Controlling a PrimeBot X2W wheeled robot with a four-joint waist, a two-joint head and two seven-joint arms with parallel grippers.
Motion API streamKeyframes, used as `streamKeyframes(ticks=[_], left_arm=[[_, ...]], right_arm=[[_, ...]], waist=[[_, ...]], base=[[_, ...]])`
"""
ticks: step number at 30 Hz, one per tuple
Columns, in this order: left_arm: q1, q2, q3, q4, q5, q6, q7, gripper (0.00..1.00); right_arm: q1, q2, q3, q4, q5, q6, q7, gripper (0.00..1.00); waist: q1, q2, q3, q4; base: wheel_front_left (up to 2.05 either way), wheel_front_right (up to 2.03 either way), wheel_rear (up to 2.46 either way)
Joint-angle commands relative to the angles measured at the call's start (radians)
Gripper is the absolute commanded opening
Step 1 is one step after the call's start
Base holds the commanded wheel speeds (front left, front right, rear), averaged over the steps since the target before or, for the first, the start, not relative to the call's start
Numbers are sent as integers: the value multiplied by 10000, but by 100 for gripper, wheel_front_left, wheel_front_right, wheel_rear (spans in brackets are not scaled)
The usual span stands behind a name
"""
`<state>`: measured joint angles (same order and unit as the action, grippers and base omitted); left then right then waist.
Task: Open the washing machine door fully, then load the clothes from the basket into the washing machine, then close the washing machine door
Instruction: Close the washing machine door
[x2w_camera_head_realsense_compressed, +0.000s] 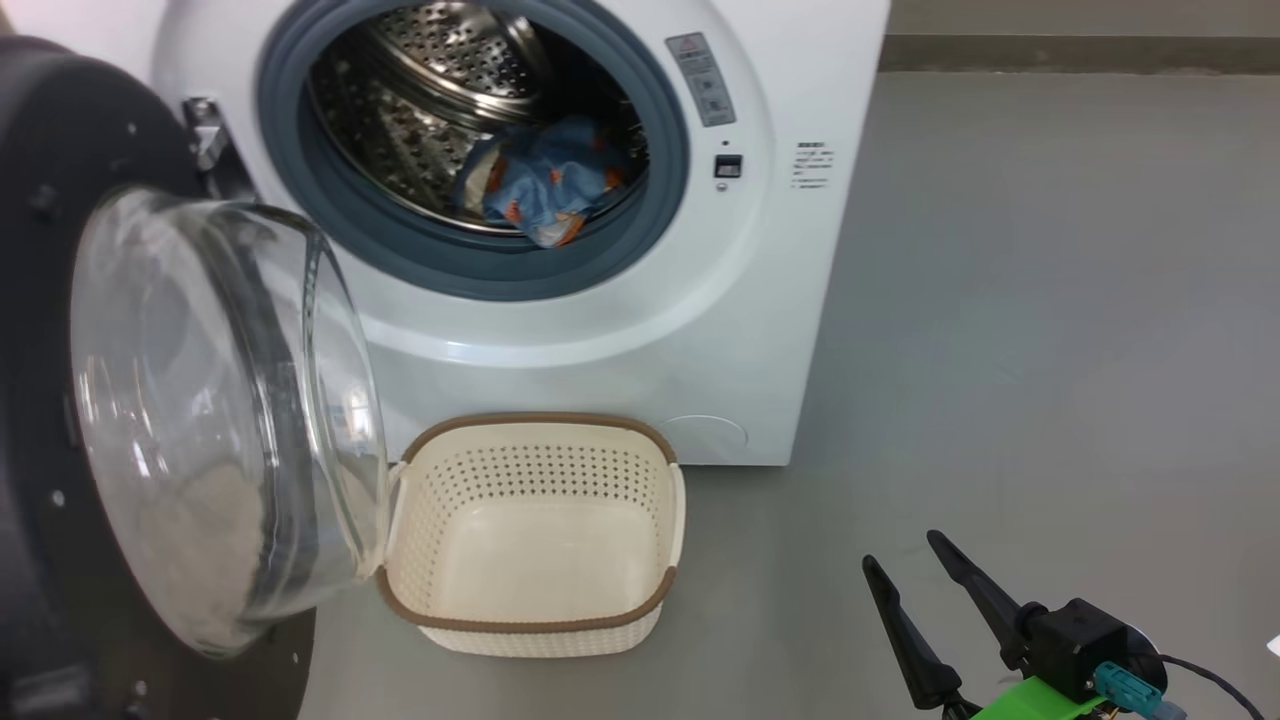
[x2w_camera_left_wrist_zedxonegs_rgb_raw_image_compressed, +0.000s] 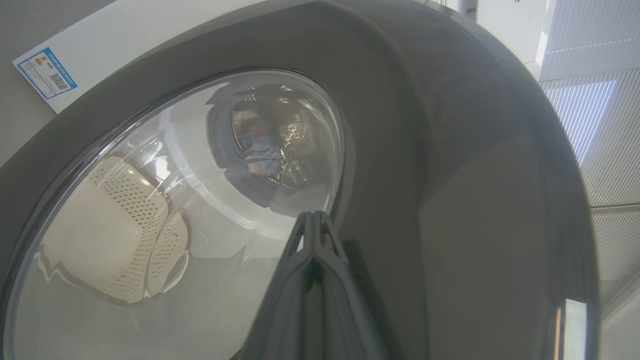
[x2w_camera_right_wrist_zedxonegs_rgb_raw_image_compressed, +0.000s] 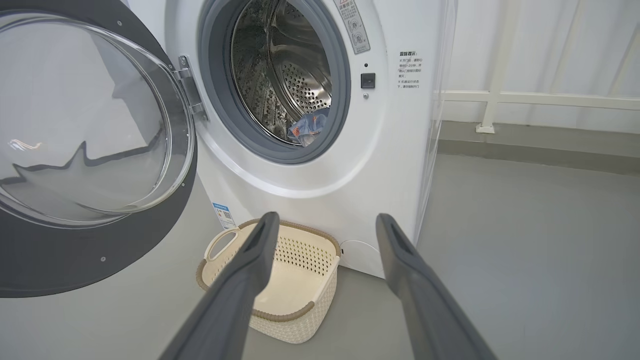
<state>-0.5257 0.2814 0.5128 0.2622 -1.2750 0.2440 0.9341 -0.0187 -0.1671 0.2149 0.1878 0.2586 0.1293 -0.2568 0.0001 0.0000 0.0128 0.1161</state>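
The washing machine (x2w_camera_head_realsense_compressed: 620, 330) fills twelve o'clock of my head view, its steel drum (x2w_camera_head_realsense_compressed: 440, 90) exposed. The washing machine door (x2w_camera_head_realsense_compressed: 200, 420) stands swung out at nine o'clock, hung on its hinge (x2w_camera_head_realsense_compressed: 205, 125) at the opening's nine o'clock edge, with the glass dome bulging toward the basket. The basket (x2w_camera_head_realsense_compressed: 540, 418) sits on the floor at six o'clock of the opening, just in front of the machine, and looks empty. The clothes (x2w_camera_head_realsense_compressed: 540, 180) lie in the drum at its five o'clock, behind the grey seal.

I judge loading done and closing the door the step in hand. That turns on one relation: the left gripper (x2w_camera_left_wrist_zedxonegs_rgb_raw_image_compressed: 312, 220), fingers pressed together, points at the door's outer face where the black ring meets the glass. I cannot tell whether it touches. It is the nearer arm, so a push from there should swing the door toward three o'clock. The right gripper (x2w_camera_head_realsense_compressed: 900, 550) waits at five o'clock, fingers spread, holding nothing, well apart from the door.
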Motion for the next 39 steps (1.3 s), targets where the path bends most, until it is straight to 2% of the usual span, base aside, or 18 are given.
streamKeyframes(ticks=[1,9,15,23,29,39], left_arm=[[-137,188,-5,-342,-85,36,74,0],[-378,-424,-283,-706,-193,49,-60,0],[-541,-1187,-569,-1282,-169,162,-444,0],[-983,-1926,-1012,-1415,-130,-104,-1169,0],[-1333,-2207,-1353,-956,-322,-395,-1860,0],[-1838,-2301,-1990,65,-717,-931,-2847,0]], right_arm=[[-39,-42,190,-254,64,14,-49,100],[-22,-52,95,-280,60,14,-49,100],[-37,-45,49,-319,43,14,-49,100],[-229,-4,29,-349,40,14,-49,100],[-395,5,112,-331,64,14,-49,100],[-628,-16,179,-272,94,14,-49,100]], waist=[[-1,0,-24,-186],[-1,0,-3,-455],[-1,0,83,-507],[-1,0,311,-580],[-1,0,453,-770],[-1,0,599,-1332]], base=[[0,0,0],[0,0,0],[0,0,0],[0,0,0],[0,0,0],[0,0,0]])
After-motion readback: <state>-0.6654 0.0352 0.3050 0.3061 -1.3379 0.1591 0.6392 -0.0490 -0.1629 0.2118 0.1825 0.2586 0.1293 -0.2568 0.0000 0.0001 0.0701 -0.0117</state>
